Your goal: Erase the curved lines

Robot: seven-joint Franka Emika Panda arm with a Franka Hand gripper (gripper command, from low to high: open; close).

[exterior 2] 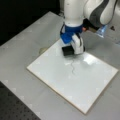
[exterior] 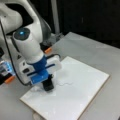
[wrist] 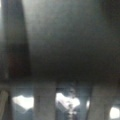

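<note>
The hand (exterior: 47, 83) stands low over the white board (exterior: 82, 95), carrying a dark block, seemingly an eraser (exterior: 48, 85), whose underside meets or nearly meets the board's surface; the fingers are hidden behind the blue mount, so I cannot tell how far they are parted or how the eraser is held. In both front views the curve lines (exterior 2: 73, 67) lie just beside the eraser, starting near its edge and wandering away from the hand across the board, unwiped as far as shows. The main risk, as I judge it, is a pass that clips only the near end of the squiggle and leaves the far tail. Pressing too lightly could smear the ink rather than lift it, while pressing hard could drag the board, which lies loose on the grey counter (exterior 2: 30, 40), and shift the stroke out from under the eraser. The wrist view shows only a dark blur and pale reflections
</note>
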